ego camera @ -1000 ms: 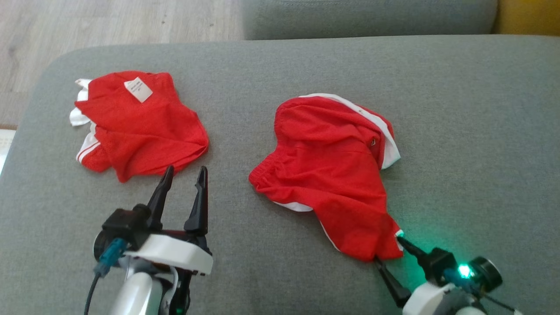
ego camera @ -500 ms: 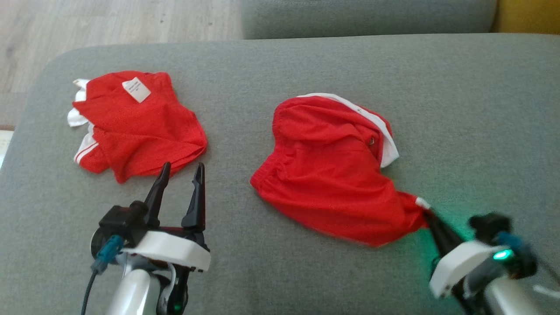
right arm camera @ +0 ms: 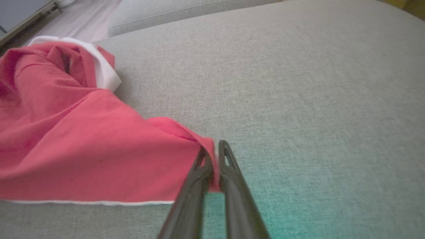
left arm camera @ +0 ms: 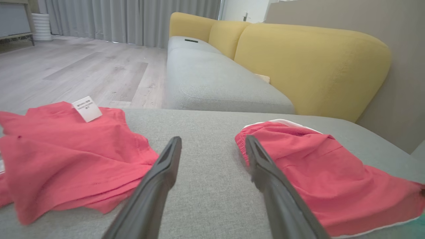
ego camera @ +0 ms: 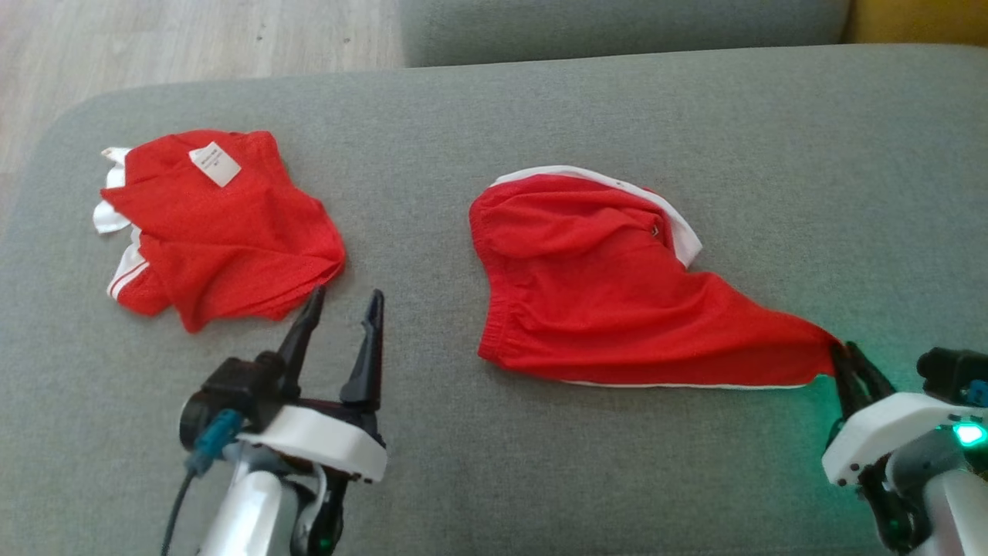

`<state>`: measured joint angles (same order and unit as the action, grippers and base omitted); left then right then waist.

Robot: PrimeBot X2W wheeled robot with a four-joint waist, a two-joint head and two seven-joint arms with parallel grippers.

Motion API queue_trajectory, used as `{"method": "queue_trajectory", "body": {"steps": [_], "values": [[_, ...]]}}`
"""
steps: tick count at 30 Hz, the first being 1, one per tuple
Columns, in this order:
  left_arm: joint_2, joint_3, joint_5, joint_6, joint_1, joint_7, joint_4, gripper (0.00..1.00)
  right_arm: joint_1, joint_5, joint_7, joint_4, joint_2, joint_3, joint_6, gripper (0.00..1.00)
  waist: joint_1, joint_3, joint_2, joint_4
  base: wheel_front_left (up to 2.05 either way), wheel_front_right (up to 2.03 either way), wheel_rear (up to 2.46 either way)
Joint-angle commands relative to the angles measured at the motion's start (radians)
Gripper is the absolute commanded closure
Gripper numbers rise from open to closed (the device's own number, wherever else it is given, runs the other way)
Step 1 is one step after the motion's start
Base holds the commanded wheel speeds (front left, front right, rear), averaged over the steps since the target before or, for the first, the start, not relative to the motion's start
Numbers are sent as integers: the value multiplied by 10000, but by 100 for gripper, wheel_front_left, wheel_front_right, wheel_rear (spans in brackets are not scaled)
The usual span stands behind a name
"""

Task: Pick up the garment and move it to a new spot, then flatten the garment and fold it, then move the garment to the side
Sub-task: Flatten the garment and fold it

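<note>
A red garment [ego camera: 617, 301] with white trim lies on the grey sofa seat [ego camera: 540, 108], stretched out toward the right. My right gripper [ego camera: 843, 357] is shut on its right corner; in the right wrist view the garment [right arm camera: 83, 146] is pinched between the two fingers of that gripper [right arm camera: 214, 147]. My left gripper [ego camera: 346, 297] stands open above the seat between two garments, holding nothing. The left wrist view has its fingers [left arm camera: 166, 166] spread, with the stretched garment [left arm camera: 325, 176] to their right.
A second red garment [ego camera: 208, 232] with a white label lies crumpled at the seat's left; it is also in the left wrist view [left arm camera: 66, 156]. Wooden floor [ego camera: 193, 38] lies beyond the far left edge. Another grey seat [left arm camera: 215, 83] and yellow backrests [left arm camera: 308, 66] stand behind.
My right gripper closed on the garment's lower corner and pulled it out to the right, stretching the cloth flat. The left gripper stayed open in place. The head camera shifted slightly.
</note>
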<state>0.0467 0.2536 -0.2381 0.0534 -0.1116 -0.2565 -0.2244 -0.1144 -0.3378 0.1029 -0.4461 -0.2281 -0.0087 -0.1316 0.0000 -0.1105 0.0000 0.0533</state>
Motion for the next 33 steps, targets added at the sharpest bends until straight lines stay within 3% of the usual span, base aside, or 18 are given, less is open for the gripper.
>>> {"method": "queue_trajectory", "body": {"steps": [1, 9, 15, 24, 33], "values": [[35, -171, 115, 43, -451, -53, 252, 0, -331, 114, -108, 361, 5, 16, 9, 0, 0, -11, 0, -48, 0, 0, 0], [35, 224, 272, 317, -367, -53, -103, 0, 65, 525, -942, 1491, 786, -413, 9, 0, 0, 65, 0, -312, 0, 0, 0], [247, 1188, 741, 701, -453, -53, -1230, 0, 443, 594, -1754, 2293, 1285, -696, 9, 0, 0, -14, 0, -524, 0, 0, 0], [462, 2085, 1279, 760, -1614, -53, -3289, 0, 173, 634, -1847, 2706, 1454, -554, 9, 0, 0, -337, 0, -1043, 0, 0, 0], [320, 2339, 1477, 764, -2400, -53, -4188, 0, 24, 601, -1776, 2894, 1460, -488, 9, 0, 0, -658, 0, -1353, 0, 0, 0]]}}
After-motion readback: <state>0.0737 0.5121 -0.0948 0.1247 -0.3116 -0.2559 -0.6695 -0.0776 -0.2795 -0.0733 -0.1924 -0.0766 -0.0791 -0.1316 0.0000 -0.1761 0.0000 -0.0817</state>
